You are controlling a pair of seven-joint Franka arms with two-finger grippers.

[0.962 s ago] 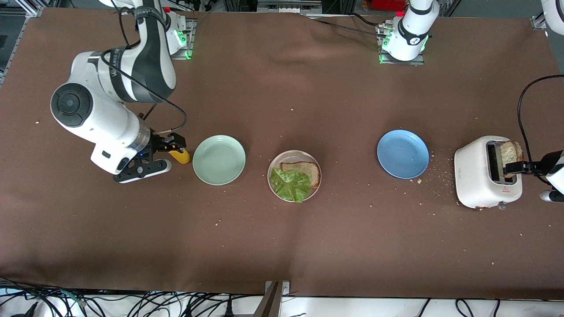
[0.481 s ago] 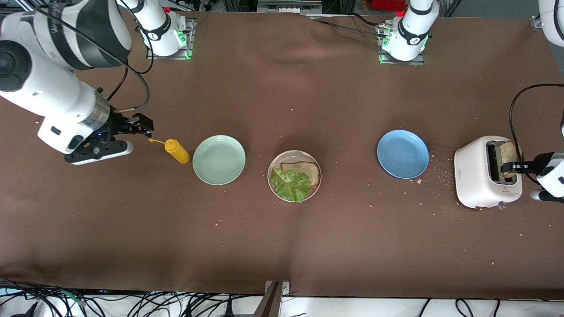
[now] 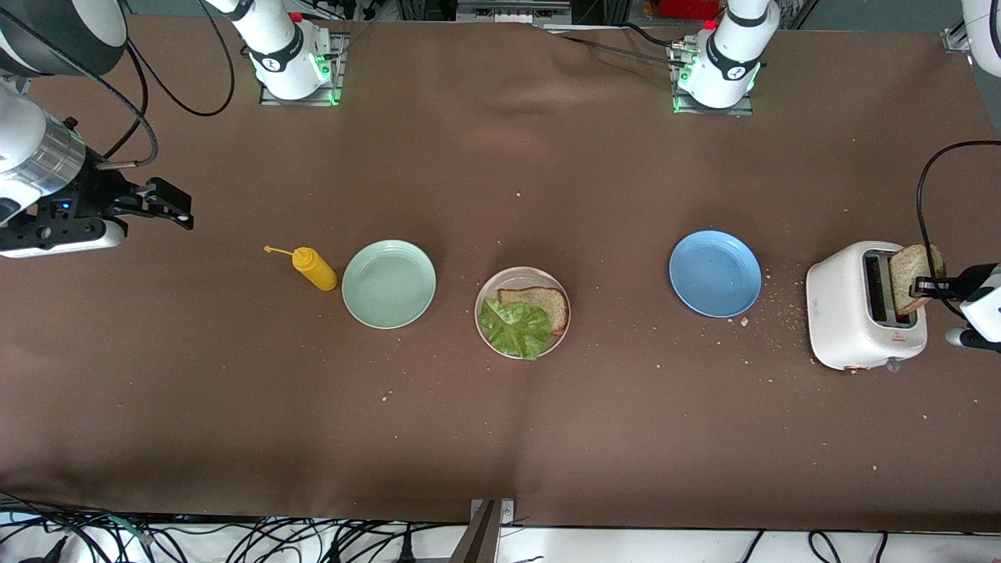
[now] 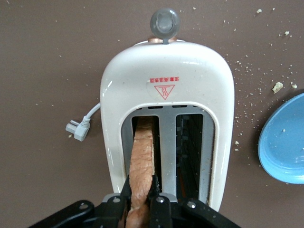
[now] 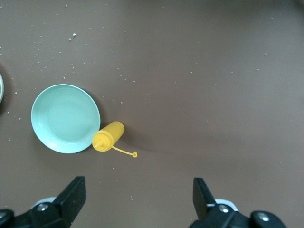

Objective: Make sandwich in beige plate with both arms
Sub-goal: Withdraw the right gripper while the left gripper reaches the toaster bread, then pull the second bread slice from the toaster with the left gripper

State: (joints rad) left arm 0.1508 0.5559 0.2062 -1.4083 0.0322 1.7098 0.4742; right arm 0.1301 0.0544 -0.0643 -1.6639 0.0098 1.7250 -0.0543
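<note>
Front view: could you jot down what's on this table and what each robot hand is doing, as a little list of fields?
beige plate: mid-table, holds a bread slice with a lettuce leaf on it
second bread slice: upright in the toaster slot
left hand: shut on the second bread slice
right hand: open, over bare table at the right arm's end
mint green plate: empty, beside the yellow bottle
blue plate: empty
</note>
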